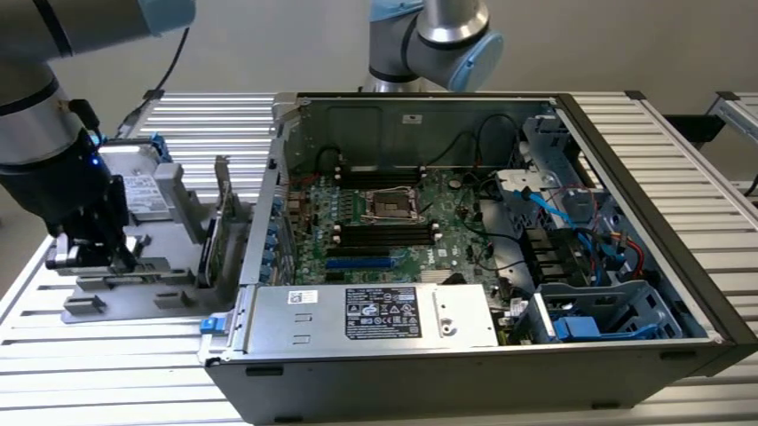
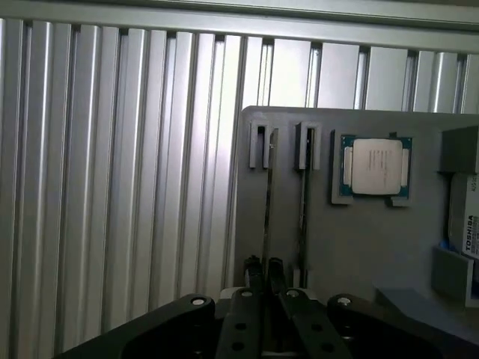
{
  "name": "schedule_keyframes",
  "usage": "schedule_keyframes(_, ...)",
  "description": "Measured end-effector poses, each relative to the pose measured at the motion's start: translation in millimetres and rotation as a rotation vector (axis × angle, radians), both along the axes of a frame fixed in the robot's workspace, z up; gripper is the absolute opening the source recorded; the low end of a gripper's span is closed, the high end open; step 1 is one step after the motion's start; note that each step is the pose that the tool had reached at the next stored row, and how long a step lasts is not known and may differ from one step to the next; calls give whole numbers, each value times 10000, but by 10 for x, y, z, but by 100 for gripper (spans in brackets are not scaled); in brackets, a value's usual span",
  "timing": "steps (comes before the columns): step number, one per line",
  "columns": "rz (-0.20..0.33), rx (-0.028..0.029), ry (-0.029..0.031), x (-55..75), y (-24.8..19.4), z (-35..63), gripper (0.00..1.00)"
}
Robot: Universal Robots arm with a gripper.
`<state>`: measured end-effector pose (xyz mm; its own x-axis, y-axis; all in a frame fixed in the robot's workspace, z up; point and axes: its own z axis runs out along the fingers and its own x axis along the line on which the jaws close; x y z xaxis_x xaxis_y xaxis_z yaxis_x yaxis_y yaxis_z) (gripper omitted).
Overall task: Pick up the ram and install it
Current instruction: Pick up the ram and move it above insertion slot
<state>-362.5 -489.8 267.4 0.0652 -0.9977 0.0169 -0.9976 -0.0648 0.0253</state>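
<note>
One downturned tool (image 2: 265,265) pinches upright ram (image 2: 267,194).

Your gripper (image 1: 92,262) sits low over the grey fixture (image 2: 359,247). Open slatted table (image 2: 112,187) lies on one side of it. Toward the case wall (image 1: 265,222), the upright expansion card (image 1: 220,222) and the grey fixture posts stand in your way. Inside the case, the black slots (image 1: 385,233) are open from above. The power supply (image 1: 369,312) walls the near side, and the drive cage (image 1: 592,306) crowds the exterior view's right.
</note>
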Motion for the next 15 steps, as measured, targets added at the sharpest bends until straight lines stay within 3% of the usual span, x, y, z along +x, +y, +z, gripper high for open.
schedule_keyframes(9, 0, 160, 0, 354, 0, 263, 14)
schedule_keyframes(15, 0, 179, 0, 516, 0, 476, 14)
